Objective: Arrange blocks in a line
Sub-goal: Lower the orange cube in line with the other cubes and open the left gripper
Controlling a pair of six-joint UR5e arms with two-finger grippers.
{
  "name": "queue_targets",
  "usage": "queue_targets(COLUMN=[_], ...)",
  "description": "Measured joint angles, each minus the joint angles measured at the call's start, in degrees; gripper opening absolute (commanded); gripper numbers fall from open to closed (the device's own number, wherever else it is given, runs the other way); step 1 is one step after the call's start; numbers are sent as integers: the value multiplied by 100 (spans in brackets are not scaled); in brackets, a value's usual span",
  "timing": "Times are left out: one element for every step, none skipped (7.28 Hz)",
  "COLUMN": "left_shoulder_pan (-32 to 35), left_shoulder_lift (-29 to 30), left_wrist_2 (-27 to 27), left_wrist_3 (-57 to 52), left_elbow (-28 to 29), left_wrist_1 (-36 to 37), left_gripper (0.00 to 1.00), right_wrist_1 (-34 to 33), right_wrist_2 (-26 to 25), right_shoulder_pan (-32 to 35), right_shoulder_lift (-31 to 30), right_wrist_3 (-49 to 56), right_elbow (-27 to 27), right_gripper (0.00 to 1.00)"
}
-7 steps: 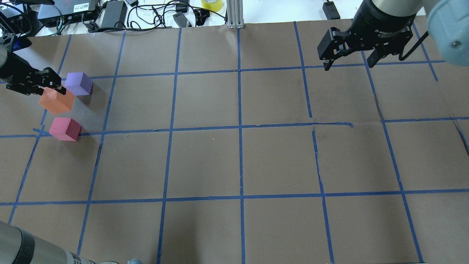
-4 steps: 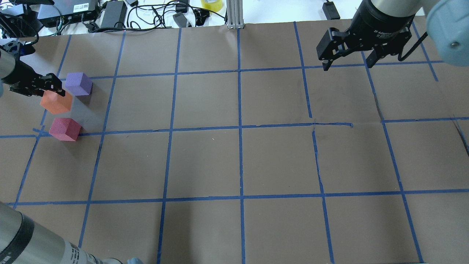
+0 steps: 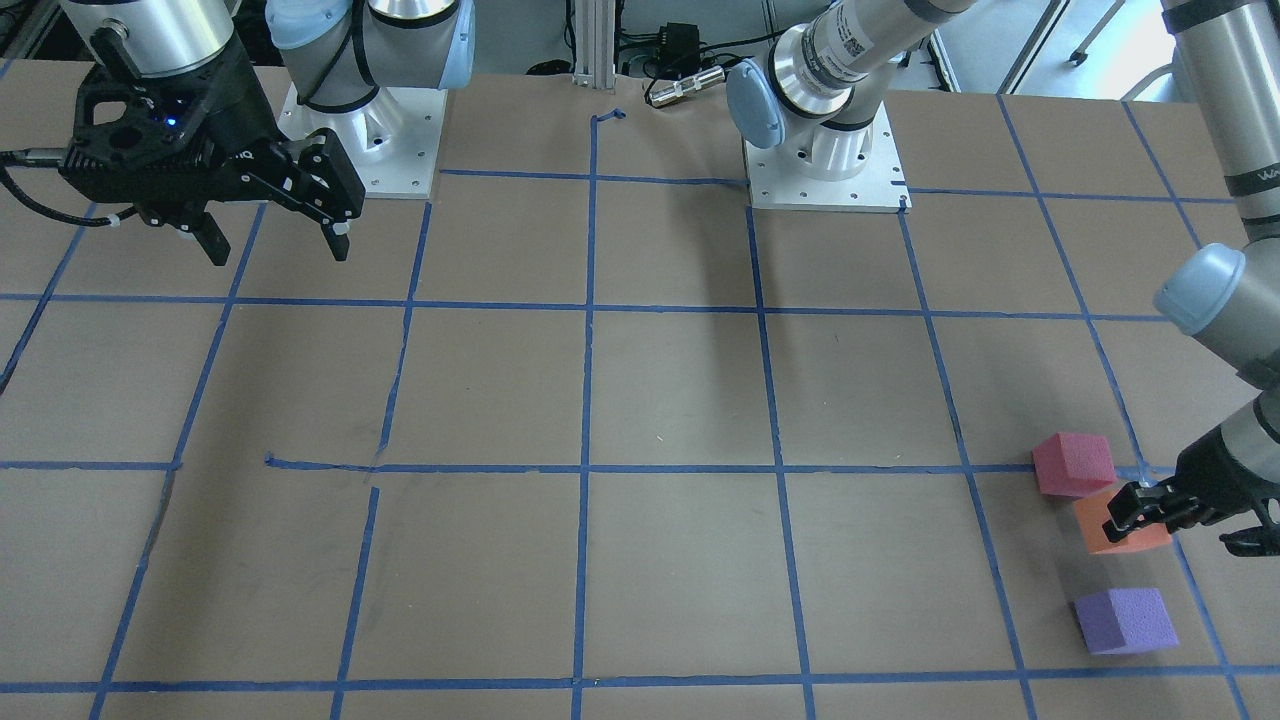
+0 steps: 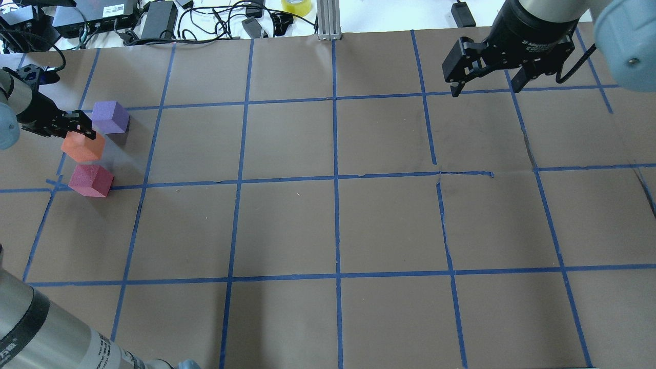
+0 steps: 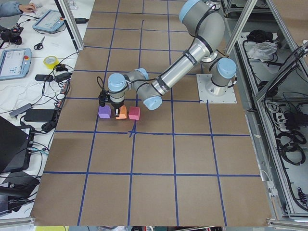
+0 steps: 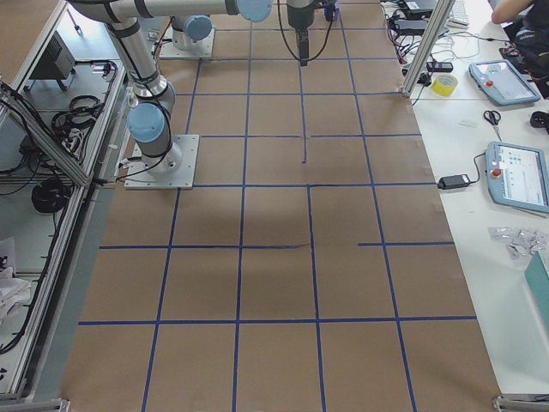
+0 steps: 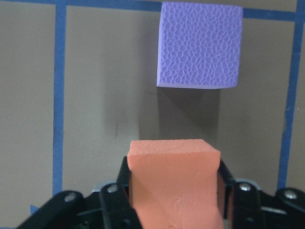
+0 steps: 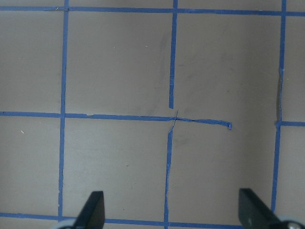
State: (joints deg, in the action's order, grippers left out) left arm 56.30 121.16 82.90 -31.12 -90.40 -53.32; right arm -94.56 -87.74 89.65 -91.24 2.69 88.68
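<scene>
My left gripper (image 4: 78, 131) is shut on the orange block (image 4: 83, 147), its fingers gripping two opposite sides in the left wrist view (image 7: 174, 183). The block hangs low between the purple block (image 4: 110, 117) and the pinkish-red block (image 4: 91, 180); I cannot tell if it touches the table. The three lie roughly in a row at the far left (image 3: 1120, 522). The purple block (image 7: 199, 45) sits just beyond the orange one. My right gripper (image 4: 484, 89) is open and empty, high over the far right (image 3: 277, 250).
Brown paper with a blue tape grid (image 4: 335, 179) covers the table. Cables, power bricks and a tape roll (image 4: 296, 6) lie past the far edge. A metal post (image 4: 328, 20) stands at the far middle.
My left gripper has lowered with the orange block, which now sits lower and a little farther back between the other two. The right gripper has hardly moved.
</scene>
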Motion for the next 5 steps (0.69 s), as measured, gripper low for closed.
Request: queue_targets(left_shoulder_pan=[2,6,9,23,44], left_shoulder_lift=[55,97,138,177,195], left_wrist_2=[-14,-25,-31,-37,-40], left_wrist_3=[-43,-53,-51,-37,3], left_elbow=[7,8,5,1,0], left_wrist_1=[18,62,105,126,136], left_gripper=[0,0,0,0,0], right_wrist_1=[14,14,1,-8,-14], right_wrist_2=[-5,-9,-8,-7,-6], right_shoulder_pan=[0,0,0,0,0], right_shoulder_lift=[4,10,14,17,18], right_wrist_3=[-4,0,12,17,20], right_elbow=[2,6,7,8,9], right_gripper=[100,100,100,100,100])
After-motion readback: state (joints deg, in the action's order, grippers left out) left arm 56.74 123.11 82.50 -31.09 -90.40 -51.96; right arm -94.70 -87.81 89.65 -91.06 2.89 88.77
